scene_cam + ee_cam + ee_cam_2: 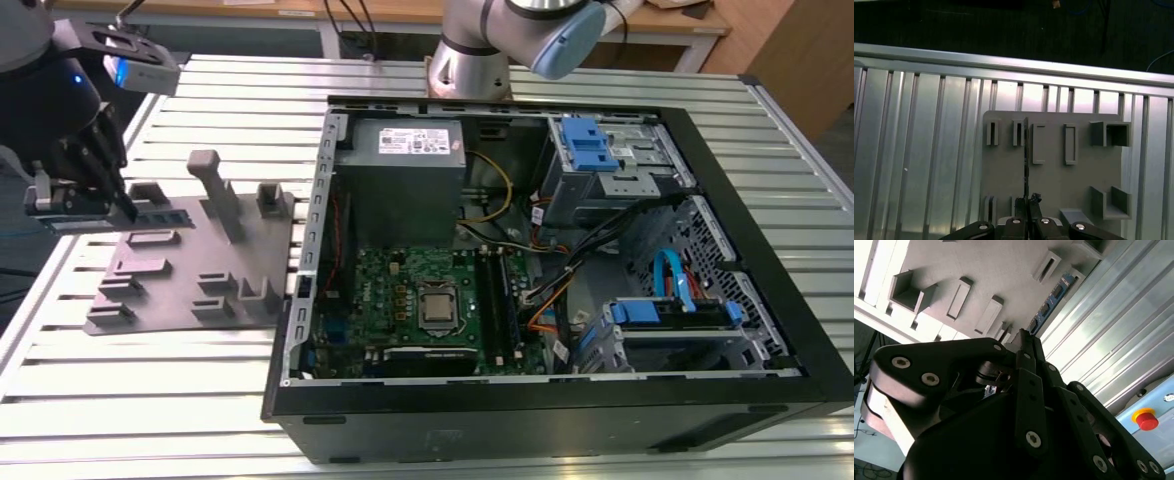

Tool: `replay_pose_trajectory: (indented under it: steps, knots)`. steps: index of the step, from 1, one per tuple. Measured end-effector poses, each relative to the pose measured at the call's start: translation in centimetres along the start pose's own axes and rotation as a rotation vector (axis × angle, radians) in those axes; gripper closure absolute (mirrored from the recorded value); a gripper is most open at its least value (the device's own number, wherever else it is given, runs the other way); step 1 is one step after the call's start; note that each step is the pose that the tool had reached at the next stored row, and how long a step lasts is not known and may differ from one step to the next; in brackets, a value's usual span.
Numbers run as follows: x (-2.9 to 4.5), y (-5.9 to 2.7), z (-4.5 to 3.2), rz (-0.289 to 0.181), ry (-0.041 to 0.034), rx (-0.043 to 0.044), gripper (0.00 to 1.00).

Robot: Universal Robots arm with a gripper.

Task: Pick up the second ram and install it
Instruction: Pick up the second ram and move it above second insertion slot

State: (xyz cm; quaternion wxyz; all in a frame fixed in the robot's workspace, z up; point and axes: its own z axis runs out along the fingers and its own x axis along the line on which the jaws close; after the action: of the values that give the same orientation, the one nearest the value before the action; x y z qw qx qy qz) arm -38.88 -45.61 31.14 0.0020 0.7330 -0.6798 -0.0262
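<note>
The second ram is a thin dark blue-green stick held in the air above the grey moulded tray, at the exterior view's left. My gripper is at about its middle, fingers closed together on the stick. In the second wrist view the ram runs out from the gripper along the tray. In the first wrist view the ram is a thin dark line over the tray, rising from the gripper. The black motherboard slots lie inside the open case.
The open computer case lies to the tray's right in the exterior view, with power supply, cables and blue drive brackets inside. A tall post stands on the tray beside the gripper. The ribbed metal table carries everything.
</note>
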Motion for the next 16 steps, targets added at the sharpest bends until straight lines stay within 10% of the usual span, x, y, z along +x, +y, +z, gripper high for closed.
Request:
replay_pose_trajectory:
  steps: [16]
  knots:
    - [-0.1, 0.11, -2.82, 0.0, 0.0, 0.0, 0.89]
